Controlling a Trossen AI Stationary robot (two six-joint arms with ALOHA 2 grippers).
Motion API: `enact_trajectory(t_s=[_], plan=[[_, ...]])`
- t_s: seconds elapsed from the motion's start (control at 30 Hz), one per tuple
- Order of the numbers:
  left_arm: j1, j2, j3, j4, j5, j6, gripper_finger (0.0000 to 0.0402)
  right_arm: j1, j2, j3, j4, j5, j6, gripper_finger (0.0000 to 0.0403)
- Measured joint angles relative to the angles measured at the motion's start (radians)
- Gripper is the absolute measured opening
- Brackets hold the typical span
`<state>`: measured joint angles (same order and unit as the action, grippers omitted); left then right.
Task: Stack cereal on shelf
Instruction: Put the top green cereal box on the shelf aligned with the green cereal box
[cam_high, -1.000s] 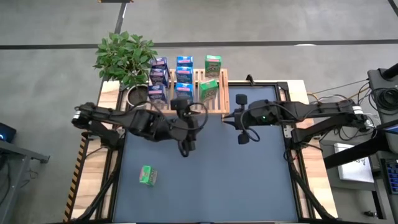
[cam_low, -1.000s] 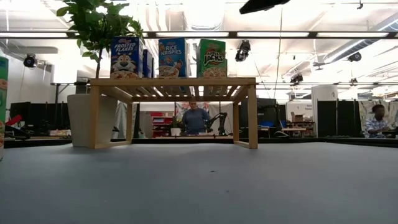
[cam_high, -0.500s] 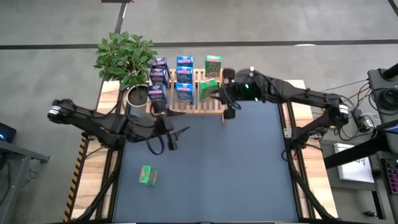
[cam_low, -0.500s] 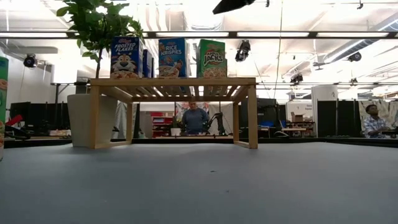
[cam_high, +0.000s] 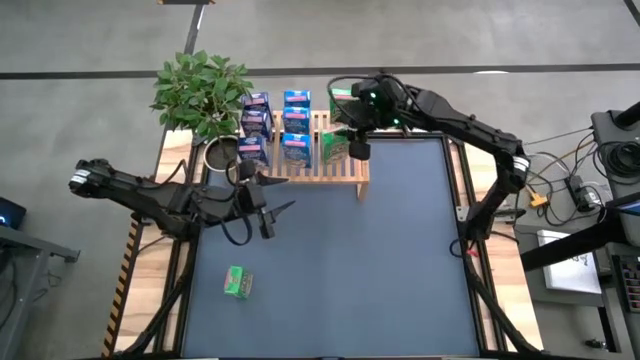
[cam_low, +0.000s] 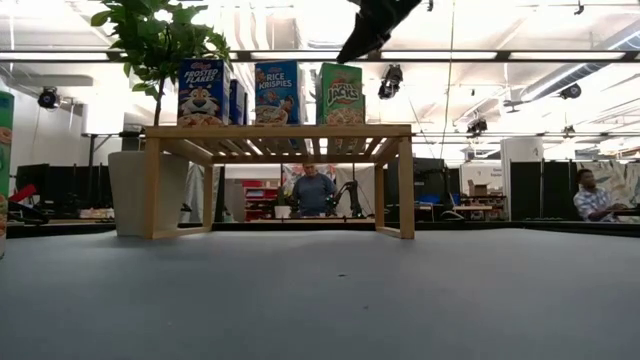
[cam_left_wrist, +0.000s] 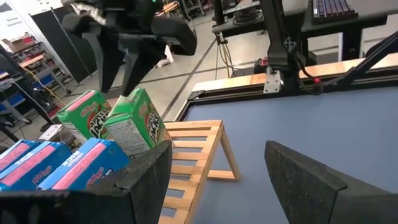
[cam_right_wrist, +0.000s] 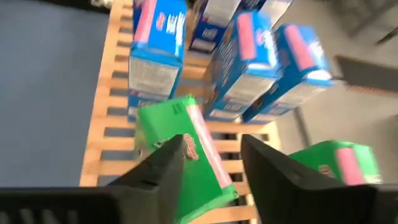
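Two dark fingers of my right gripper (cam_high: 352, 128) stand apart above a green cereal box (cam_high: 335, 147) standing on the shelf (cam_high: 345, 172) at the tabletop's (cam_high: 400, 260) far edge, beside blue boxes (cam_high: 294, 125). My left gripper (cam_high: 268, 212) waits open over the tabletop's left side. One green box (cam_high: 236, 283) lies near the front-left corner.
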<state>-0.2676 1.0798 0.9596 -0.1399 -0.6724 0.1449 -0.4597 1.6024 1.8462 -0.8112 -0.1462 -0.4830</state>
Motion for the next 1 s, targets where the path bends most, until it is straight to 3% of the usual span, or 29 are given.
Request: enact_trajectory(t_s=[0.23, 0.47, 0.63, 1.0], plan=[[0.0, 0.009, 0.0, -0.001, 0.0, 0.01, 0.024, -0.025, 0.084, 0.141, -0.167, -0.082, -0.04, 0.0251], [0.0, 0.01, 0.0, -0.001, 0.001, 0.011, 0.024, -0.034, 0.122, 0.153, -0.211, -0.088, -0.111, 0.0288], [0.0, 0.01, 0.0, -0.002, 0.001, 0.011, 0.024, -0.037, 0.133, 0.146, -0.211, -0.091, -0.119, 0.0279], [0.001, 0.01, 0.0, -0.002, 0.001, 0.011, 0.024, -0.039, 0.134, 0.145, -0.21, -0.091, -0.113, 0.0204]])
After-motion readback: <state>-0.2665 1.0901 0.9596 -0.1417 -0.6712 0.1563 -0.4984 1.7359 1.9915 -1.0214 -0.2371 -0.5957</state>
